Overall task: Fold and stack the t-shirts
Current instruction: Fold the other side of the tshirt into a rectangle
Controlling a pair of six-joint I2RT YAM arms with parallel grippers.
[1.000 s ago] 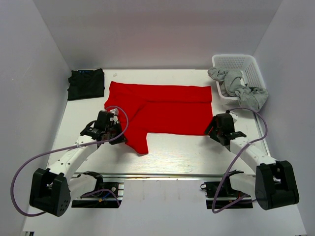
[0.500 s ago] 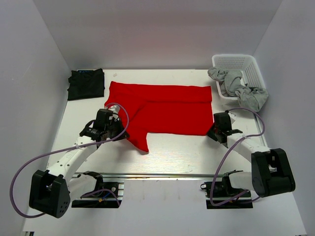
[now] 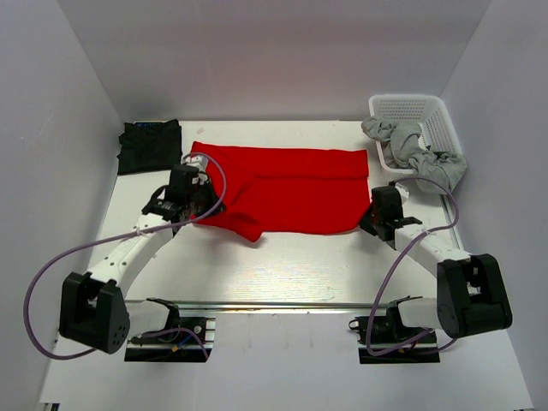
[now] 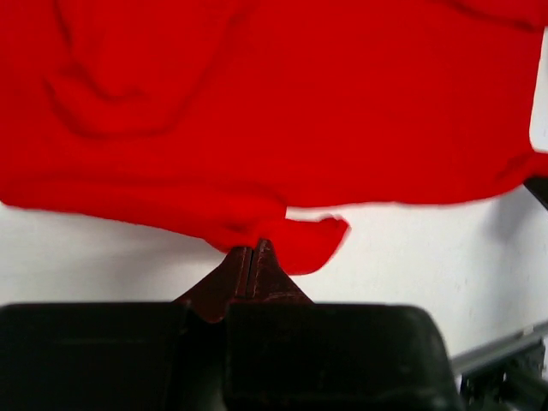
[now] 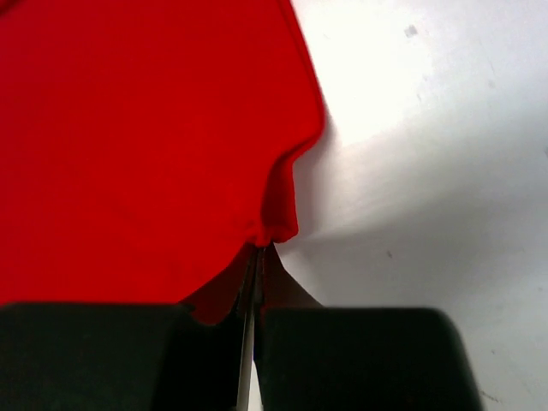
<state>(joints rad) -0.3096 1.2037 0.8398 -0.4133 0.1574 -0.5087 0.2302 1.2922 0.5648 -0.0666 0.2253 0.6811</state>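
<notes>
The red t-shirt (image 3: 291,184) lies spread across the middle of the table, partly folded. My left gripper (image 3: 204,204) is shut on its near left edge (image 4: 257,235), lifting a fold of cloth. At the shirt's near right corner (image 5: 274,227), my right gripper (image 3: 374,218) is shut on the cloth. The black t-shirt (image 3: 150,145) lies folded at the far left corner, away from both grippers.
A white lattice basket (image 3: 415,111) stands at the far right with grey cloth (image 3: 419,154) spilling over its near rim. White walls close in the table on three sides. A metal rail (image 3: 282,306) runs along the near edge.
My right gripper has closed on the shirt's near right corner. My left gripper has carried the near left flap away from me, so the hanging sleeve has pulled in.
</notes>
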